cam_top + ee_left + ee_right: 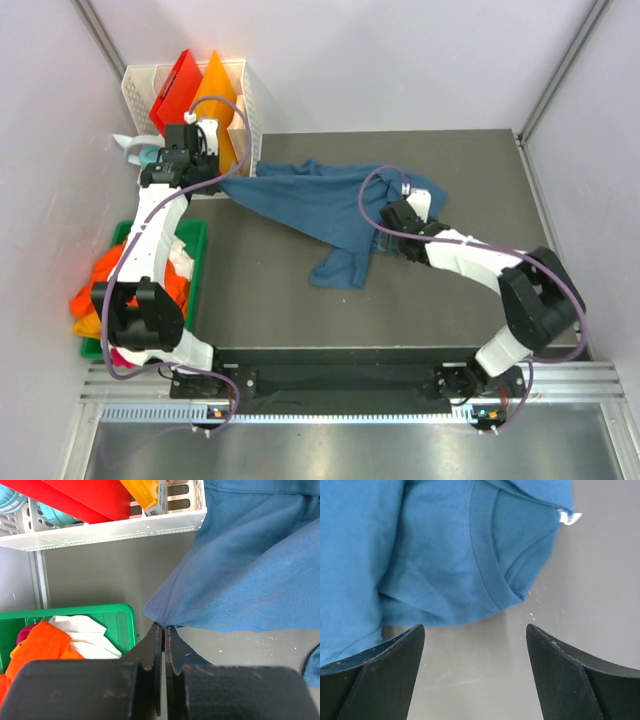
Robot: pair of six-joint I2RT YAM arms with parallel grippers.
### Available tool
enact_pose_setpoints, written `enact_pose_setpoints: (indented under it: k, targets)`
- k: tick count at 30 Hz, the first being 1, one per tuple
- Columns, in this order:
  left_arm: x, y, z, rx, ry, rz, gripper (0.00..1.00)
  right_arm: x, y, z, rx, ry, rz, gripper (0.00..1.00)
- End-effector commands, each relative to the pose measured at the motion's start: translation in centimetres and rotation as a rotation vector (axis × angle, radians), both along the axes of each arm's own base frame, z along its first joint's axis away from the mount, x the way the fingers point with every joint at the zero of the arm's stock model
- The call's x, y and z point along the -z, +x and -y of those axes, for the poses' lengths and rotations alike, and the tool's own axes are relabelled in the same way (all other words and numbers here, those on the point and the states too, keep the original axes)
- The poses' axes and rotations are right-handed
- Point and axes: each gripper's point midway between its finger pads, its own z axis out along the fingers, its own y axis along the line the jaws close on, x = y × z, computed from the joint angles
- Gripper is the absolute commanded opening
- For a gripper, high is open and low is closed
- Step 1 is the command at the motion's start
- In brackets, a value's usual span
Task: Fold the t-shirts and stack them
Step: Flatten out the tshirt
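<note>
Teal-blue t-shirt [320, 205] lies crumpled across the back half of the table [280, 310], stretched between my two arms. Its long axis runs roughly left to right, with a loose lobe trailing toward the near edge. In the right wrist view the collar [490, 565] and its small white tag sit just ahead of the fingers, so I judge the neck to be at the right end and the hem end to be out on the left.

My left gripper [163, 630] is pinched closed on a corner of the cloth beside the white rack [250, 100], and the fabric fans up and away from the pinch under light tension. My right gripper [475, 630] is spread wide and holds nothing, hovering over bare table just short of the collar edge.

I expect the cloth to be light, limp and a little clingy on the dark surface, so it will sag and bunch wherever it is unsupported. The best holds are the firm edges — the ribbed collar or a shoulder seam on the right, matching the corner held on the left — so I can pull it flat along that axis.

The orange and white shirts [95, 290] wait heaped in the green bin [197, 240] at the left.
</note>
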Motion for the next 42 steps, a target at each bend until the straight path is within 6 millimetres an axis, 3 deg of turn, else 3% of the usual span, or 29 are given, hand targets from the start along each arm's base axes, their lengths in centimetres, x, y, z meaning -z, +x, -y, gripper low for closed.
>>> enact_pose_setpoints:
  k: [1, 9, 13, 15, 18, 19, 21, 22, 25, 26, 28, 29, 31, 32, 35, 37, 39, 42]
  targets:
    - [-3.8, 0.1, -0.4, -0.009, 0.009, 0.111, 0.00, 1.0, 1.5, -1.1, -0.014, -0.008, -0.048, 0.80]
    - [-4.1, -0.7, -0.8, -0.005, 0.033, 0.120, 0.00, 3.0, 2.2, -1.5, 0.014, -0.016, -0.124, 0.72]
    - [-3.8, -1.1, -0.6, 0.002, 0.027, 0.114, 0.00, 3.7, 2.5, -1.1, 0.035, -0.006, -0.157, 0.80]
    - [-3.8, -1.2, -0.5, 0.000, 0.021, 0.114, 0.00, 4.3, 2.7, -0.8, 0.050, 0.008, -0.167, 0.79]
    - [-3.4, -1.3, -0.4, 0.002, 0.015, 0.105, 0.00, 5.2, 2.4, -0.3, 0.068, 0.020, -0.197, 0.48]
    - [-3.4, -1.3, -0.3, 0.004, 0.013, 0.105, 0.00, 5.4, 2.3, -0.3, 0.068, 0.023, -0.204, 0.28]
    - [-3.4, -1.4, -0.4, 0.002, 0.013, 0.106, 0.00, 5.7, 2.0, 0.1, 0.081, 0.019, -0.218, 0.07]
    - [-3.4, -1.4, -0.3, 0.005, 0.014, 0.106, 0.00, 5.8, 1.7, 0.5, 0.092, 0.012, -0.224, 0.00]
    - [-3.7, -1.3, -0.7, -0.011, 0.024, 0.115, 0.00, 4.5, 1.3, 1.9, 0.137, 0.009, -0.185, 0.00]
    - [-3.8, -1.3, -0.9, -0.021, 0.032, 0.120, 0.00, 2.2, 1.8, 2.8, 0.172, 0.013, -0.118, 0.00]
    - [-4.6, -1.0, -1.1, -0.036, 0.037, 0.144, 0.00, -0.5, 1.9, 5.1, 0.235, -0.017, -0.049, 0.00]
    - [-4.9, -1.0, -1.2, -0.040, 0.034, 0.154, 0.00, -3.9, 2.4, 6.9, 0.275, 0.004, 0.035, 0.00]
    - [-6.1, -0.8, -1.2, -0.053, 0.027, 0.185, 0.00, -8.9, 3.0, 9.7, 0.344, -0.009, 0.155, 0.00]
    - [-6.4, -0.7, -2.4, -0.086, 0.026, 0.194, 0.00, -12.7, 3.0, 11.9, 0.377, -0.009, 0.244, 0.00]
    - [-7.5, -0.4, -2.4, -0.092, 0.012, 0.224, 0.00, -20.8, 2.8, 15.7, 0.445, -0.015, 0.416, 0.00]
    - [-7.5, -0.4, -2.3, -0.098, -0.004, 0.227, 0.00, -24.2, 2.4, 17.7, 0.486, -0.027, 0.467, 0.00]
    - [-7.4, -0.1, -2.2, -0.095, -0.014, 0.229, 0.00, -25.9, 2.2, 18.8, 0.510, -0.038, 0.491, 0.00]
    - [-6.6, 0.2, -2.1, -0.098, -0.022, 0.220, 0.00, -26.3, 2.3, 20.9, 0.550, -0.072, 0.488, 0.00]
